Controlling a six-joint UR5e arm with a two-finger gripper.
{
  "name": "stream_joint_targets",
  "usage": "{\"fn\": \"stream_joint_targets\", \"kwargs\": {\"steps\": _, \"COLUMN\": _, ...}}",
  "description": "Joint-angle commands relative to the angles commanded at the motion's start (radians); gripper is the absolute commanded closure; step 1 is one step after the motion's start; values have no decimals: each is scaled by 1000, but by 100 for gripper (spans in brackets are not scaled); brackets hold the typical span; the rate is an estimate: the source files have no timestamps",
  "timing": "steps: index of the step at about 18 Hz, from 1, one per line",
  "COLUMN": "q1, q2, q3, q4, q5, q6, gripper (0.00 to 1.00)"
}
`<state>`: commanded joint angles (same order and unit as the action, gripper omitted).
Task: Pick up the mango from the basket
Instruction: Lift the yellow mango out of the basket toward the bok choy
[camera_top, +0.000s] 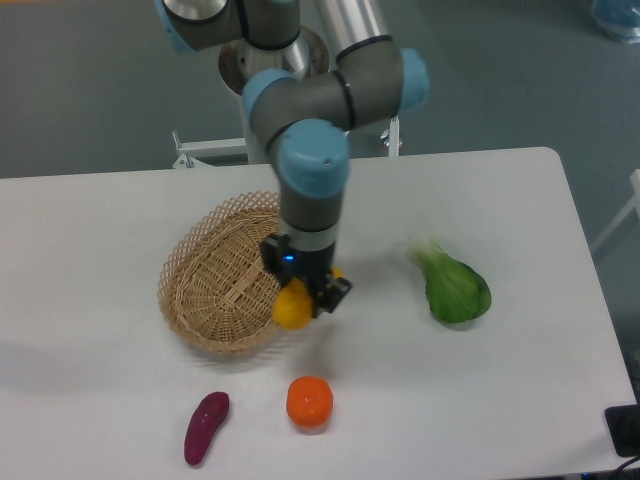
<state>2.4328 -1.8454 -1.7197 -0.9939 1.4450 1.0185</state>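
Note:
The yellow-orange mango (292, 307) hangs in the air over the basket's right rim, held across its middle. My gripper (303, 292) is shut on it, pointing down, with the arm's blue wrist right above. The light tan wicker basket (215, 280) sits on the white table to the left of the gripper, and nothing shows inside it. Part of the mango is hidden behind the black fingers.
A round orange fruit (309, 401) lies on the table just below the gripper. A purple sweet potato (206, 427) lies near the front edge at left. A green bok choy (452, 283) lies to the right.

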Motion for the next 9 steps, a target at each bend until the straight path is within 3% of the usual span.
{"fn": "stream_joint_targets", "kwargs": {"steps": 6, "q1": 69, "q2": -9, "q3": 58, "q4": -31, "q5": 17, "q6": 72, "gripper": 62}}
{"fn": "stream_joint_targets", "kwargs": {"steps": 9, "q1": 89, "q2": -17, "q3": 65, "q4": -34, "q5": 83, "q6": 187, "gripper": 62}}
